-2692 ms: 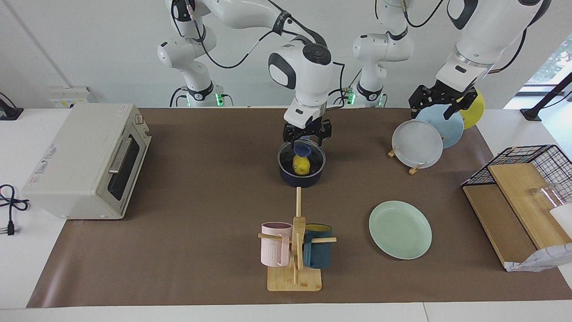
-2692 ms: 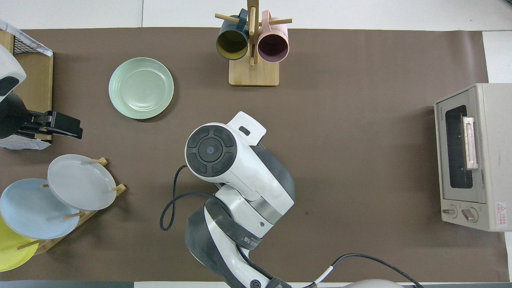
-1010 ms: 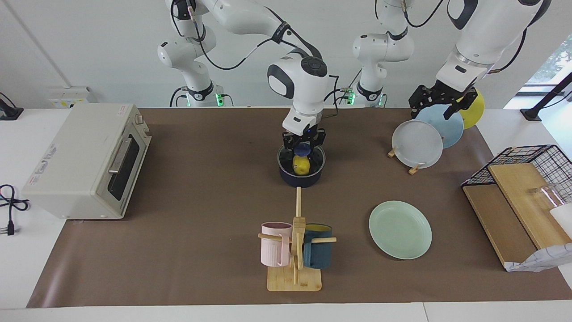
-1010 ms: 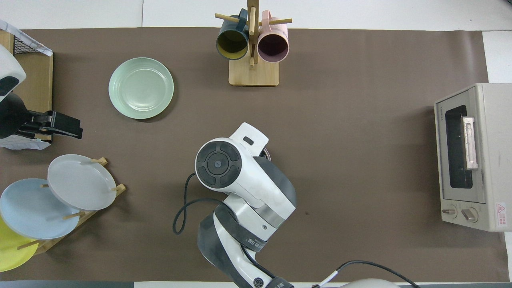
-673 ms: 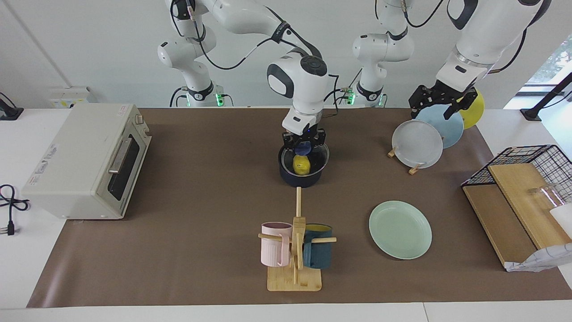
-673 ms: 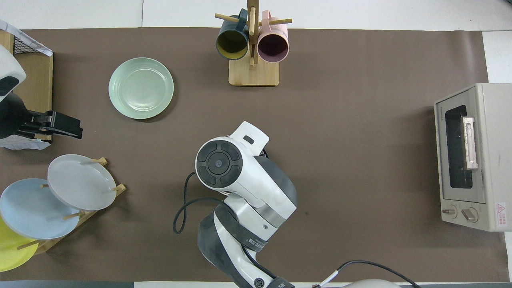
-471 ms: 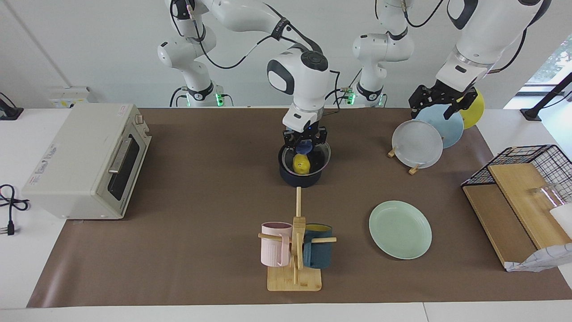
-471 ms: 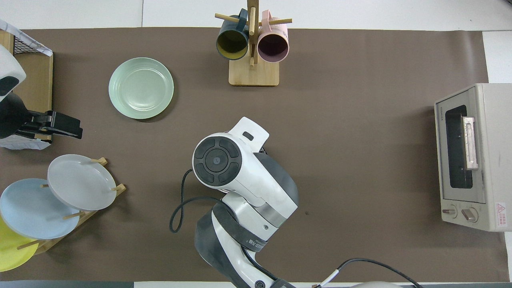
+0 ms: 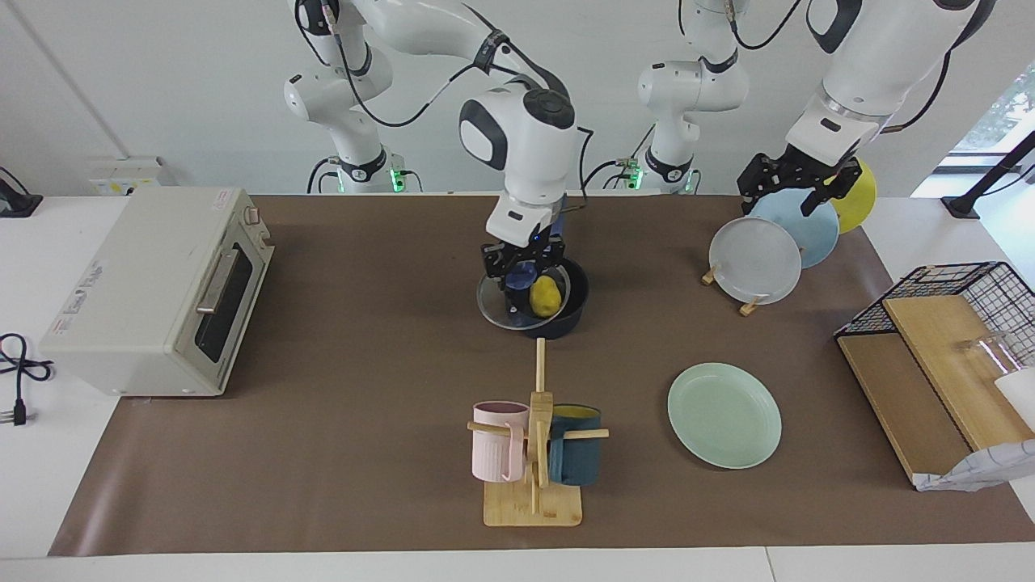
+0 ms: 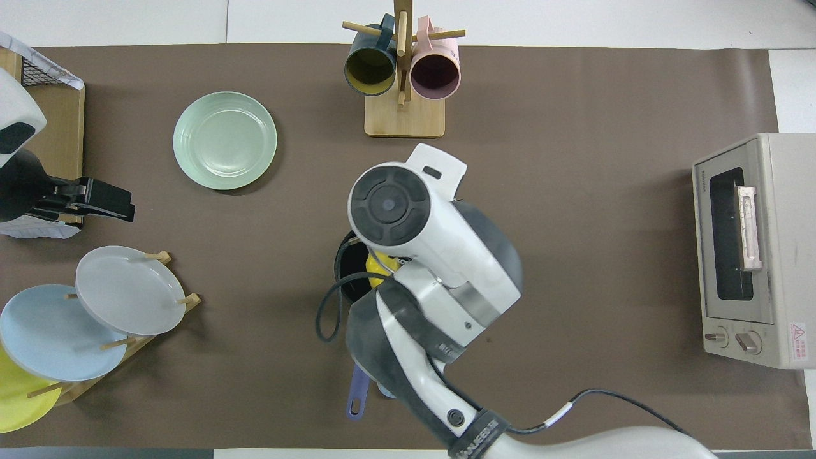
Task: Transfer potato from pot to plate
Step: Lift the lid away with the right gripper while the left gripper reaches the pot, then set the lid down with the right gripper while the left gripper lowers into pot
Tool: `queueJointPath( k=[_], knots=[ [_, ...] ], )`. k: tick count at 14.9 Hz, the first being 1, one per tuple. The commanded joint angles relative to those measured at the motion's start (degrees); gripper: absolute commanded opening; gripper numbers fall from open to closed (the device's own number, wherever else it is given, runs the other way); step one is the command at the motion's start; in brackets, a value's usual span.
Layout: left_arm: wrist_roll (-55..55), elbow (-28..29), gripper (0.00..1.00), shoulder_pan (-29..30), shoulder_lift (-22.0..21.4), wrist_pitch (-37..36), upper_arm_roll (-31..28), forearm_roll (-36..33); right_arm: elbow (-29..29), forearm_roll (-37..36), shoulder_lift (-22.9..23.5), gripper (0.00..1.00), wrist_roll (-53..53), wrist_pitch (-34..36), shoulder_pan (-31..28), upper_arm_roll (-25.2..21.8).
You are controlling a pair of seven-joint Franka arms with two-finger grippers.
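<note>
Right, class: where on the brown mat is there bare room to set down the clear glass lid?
Widest bare mat: between the white toaster oven and the dark navy pot, beside the lid the right gripper holds. Another patch: between pot and pale mint-green plate. Crowded: the wooden mug rack, and the plate rack under the waiting left gripper.

The potato [image 9: 547, 296] is glossy. The lid [image 9: 521, 300] looks like clear glass. The mug rack [image 9: 534, 477] is pale wood on a matt brown counter [image 9: 348, 404]

The right arm [image 10: 433, 255] covers most of the pot [image 10: 347, 268] mid-bench; the potato [image 10: 377, 262] peeks out inside; the plate [image 10: 225, 140] sits bare.
</note>
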State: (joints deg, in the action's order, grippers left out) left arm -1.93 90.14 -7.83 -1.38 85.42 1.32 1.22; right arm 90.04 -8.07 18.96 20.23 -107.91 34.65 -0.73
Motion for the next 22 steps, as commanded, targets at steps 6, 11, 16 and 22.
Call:
queueJointPath(
  k=[6,11,16,22],
  knots=[
    [-12.62,10.47,1.00,-11.39,-4.76,10.00,0.87,0.53,11.96,-0.19,-5.42,0.33,-24.41,-3.59,-21.69,0.64],
    [-26.44,19.08,1.00,-23.26,-4.33,20.01,0.87,0.53,28.42,-0.89,-9.99,0.34,-31.65,-18.99,-27.79,0.38],
    [-36.47,21.48,1.00,-29.25,4.09,31.02,0.79,0.53,34.57,-6.69,-11.05,0.34,-32.53,-26.97,-30.51,0.38],
    [-40.96,22.53,1.00,-31.72,10.78,37.54,0.70,0.45,36.61,-8.01,-11.31,0.87,-31.83,-29.20,-31.39,0.47]
  ],
)
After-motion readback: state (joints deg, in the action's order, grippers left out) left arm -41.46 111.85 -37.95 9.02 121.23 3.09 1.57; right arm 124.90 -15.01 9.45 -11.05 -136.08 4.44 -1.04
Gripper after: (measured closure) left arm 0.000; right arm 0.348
